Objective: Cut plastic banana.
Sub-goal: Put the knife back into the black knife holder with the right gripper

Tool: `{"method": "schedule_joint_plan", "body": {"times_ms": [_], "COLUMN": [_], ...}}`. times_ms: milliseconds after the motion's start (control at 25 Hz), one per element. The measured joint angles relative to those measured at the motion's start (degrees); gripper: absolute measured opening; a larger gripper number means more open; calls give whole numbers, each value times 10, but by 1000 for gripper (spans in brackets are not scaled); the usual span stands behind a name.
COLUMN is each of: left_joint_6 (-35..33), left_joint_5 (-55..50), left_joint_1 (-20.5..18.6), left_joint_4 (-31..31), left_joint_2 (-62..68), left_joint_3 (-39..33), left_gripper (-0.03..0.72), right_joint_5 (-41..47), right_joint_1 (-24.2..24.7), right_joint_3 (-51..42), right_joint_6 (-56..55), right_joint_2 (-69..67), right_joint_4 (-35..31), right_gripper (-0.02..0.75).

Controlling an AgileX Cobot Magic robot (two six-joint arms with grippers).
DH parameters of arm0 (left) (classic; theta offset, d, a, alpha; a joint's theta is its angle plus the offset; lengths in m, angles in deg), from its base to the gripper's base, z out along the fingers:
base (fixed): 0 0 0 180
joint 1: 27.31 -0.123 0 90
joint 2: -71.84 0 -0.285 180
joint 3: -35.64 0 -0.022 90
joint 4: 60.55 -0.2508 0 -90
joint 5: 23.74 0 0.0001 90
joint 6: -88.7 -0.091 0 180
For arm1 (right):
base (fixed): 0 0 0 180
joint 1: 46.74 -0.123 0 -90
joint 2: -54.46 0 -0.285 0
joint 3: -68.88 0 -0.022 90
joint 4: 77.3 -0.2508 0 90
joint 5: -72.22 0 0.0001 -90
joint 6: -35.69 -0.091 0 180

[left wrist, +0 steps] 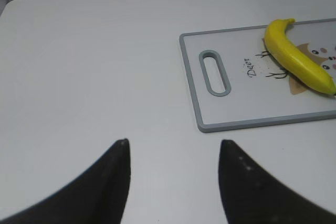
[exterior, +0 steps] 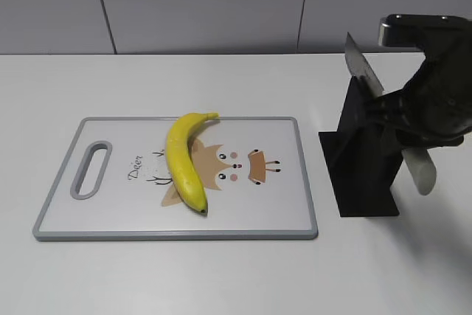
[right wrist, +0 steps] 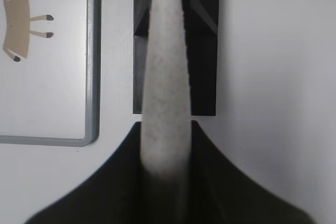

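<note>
The plastic banana (exterior: 183, 160) is glossy yellow and lies lengthwise across the middle of the cutting board (exterior: 251, 212), stem toward the far edge. It also shows in the left wrist view (left wrist: 296, 59). My right gripper (exterior: 400, 114) is shut on the pale speckled handle of a knife (right wrist: 165, 66). It holds the knife tilted above the black knife stand (exterior: 365, 175), with the blade (exterior: 363, 64) pointing up and left. My left gripper (left wrist: 173, 142) is open and empty above bare table, left of the board's handle slot (left wrist: 215, 72).
The board (left wrist: 236, 108) has a grey rim and a deer print. The black stand (right wrist: 205, 51) sits just right of the board's right edge (right wrist: 93, 77). A grey panelled wall runs behind the white table.
</note>
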Motion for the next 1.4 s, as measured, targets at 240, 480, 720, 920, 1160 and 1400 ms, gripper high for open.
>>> {"method": "schedule_joint_plan", "body": {"times_ms": [240,480,720,920,1160,1400], "left_joint_6": [0,0,0,0,0,0], "left_joint_5": [2,3,3,3,4,4], "left_joint_1": [0,0,0,0,0,0], "left_joint_4": [0,0,0,0,0,0], "left_joint_2": [0,0,0,0,0,0], "left_joint_3": [0,0,0,0,0,0], "left_gripper": [521,520,517,509,508,508], "right_joint_5": [1,2,-10,-3,22,83], "right_joint_1": [0,0,-2,-1,-1,-1], "right_joint_3": [3,3,3,2,6,-2], "right_joint_6": [-1,0,0,16,84,211], "right_joint_2": [-13,-13,-13,-19,55,172], "right_joint_4": [0,0,-12,-2,-1,-47], "right_gripper": [176,197,541,615,613,596]}}
